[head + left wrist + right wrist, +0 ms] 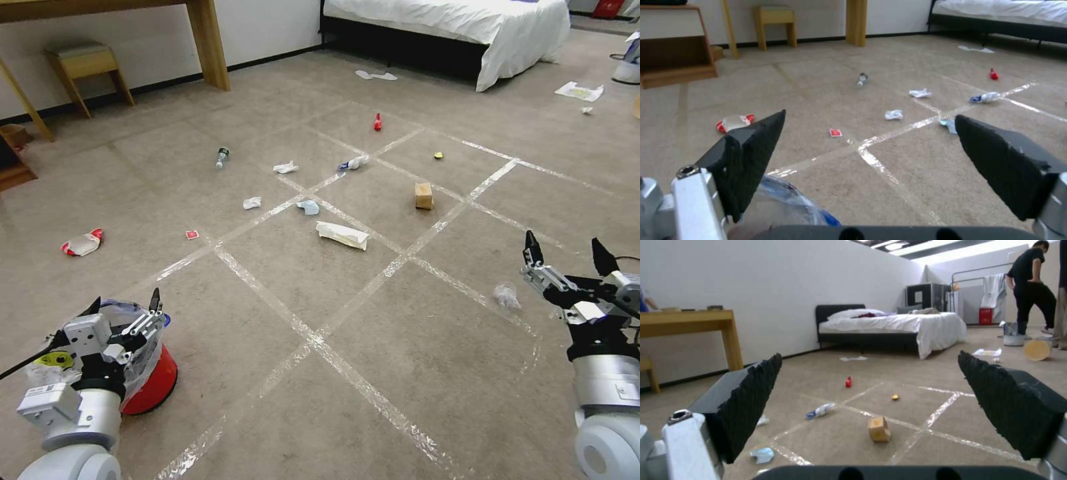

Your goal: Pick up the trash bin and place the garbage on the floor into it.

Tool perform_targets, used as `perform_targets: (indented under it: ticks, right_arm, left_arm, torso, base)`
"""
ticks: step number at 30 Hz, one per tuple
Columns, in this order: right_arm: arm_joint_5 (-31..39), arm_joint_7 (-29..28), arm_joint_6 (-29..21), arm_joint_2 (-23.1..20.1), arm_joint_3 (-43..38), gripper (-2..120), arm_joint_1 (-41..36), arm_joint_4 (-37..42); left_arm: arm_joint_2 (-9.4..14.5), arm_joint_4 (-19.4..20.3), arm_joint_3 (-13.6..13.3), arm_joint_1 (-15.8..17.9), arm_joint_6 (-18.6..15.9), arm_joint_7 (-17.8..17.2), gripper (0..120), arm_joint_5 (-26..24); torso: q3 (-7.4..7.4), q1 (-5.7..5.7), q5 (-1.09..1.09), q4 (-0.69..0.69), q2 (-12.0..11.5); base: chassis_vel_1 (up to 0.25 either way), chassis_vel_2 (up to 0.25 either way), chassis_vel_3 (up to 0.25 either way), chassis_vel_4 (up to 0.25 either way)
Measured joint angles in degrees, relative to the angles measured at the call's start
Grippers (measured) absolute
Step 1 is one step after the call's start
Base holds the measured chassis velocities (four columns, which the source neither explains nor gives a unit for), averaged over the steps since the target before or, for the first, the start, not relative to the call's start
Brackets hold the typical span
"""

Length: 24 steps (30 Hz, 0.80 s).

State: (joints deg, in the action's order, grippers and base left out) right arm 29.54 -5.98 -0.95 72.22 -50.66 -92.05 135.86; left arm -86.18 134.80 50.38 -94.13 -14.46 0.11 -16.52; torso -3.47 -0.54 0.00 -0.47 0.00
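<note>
One trash bin (150,381), red with a clear bag liner, stands at the lower left of the head view, directly under the left gripper (124,308), whose jaws are spread wide and hold nothing. At the lower right the right gripper (567,249) is likewise wide and empty. Mid-frame lie one brown box (424,195), two bottles (222,157), two crumpled tissues (285,167).

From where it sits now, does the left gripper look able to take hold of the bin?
Probably yes. The left gripper sits right over the bin rim, jaws open, with only the bag liner beneath them and no litter in the way.
</note>
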Motion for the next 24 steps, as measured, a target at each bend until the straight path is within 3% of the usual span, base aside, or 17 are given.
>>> perform_targets:
  ticks: [12, 18, 23, 24]
  right_arm:
    - [0.1, -0.1, 0.3, -0.3, 0.0, 100, 0.4, -0.3]
    - [0.1, -0.4, -0.6, -0.2, 1.0, 100, 1.5, -0.8]
    - [0.1, -0.7, -0.8, -0.4, 1.0, 100, 1.5, -1.3]
    - [0.1, -0.7, -0.8, -0.4, 1.0, 100, 1.5, -1.3]
  left_arm:
    - [0.9, -0.6, 0.8, 0.8, -2.2, -0.3, 100, -1.2]
    - [3.0, -0.8, 2.9, 1.8, -7.6, -1.9, 100, -4.0]
    - [6.6, -0.7, 5.1, 1.9, -15.0, -4.3, 100, -9.8]
    - [6.6, -0.7, 5.1, 1.9, -15.0, -4.3, 100, -9.8]
  torso:
    - [0.0, 0.0, 0.0, 0.0, 0.0]
    - [0.0, 0.0, 0.0, 0.0, 0.0]
    - [0.0, 0.0, -0.01, 0.0, 0.0]
    - [0.0, 0.0, -0.01, 0.0, 0.0]
  base:
    - [0.0, 0.0, 0.0, 0.0]
    - [0.0, 0.0, 0.0, 0.0]
    - [0.0, 0.0, 0.0, 0.0]
    - [0.0, 0.0, 0.0, 0.0]
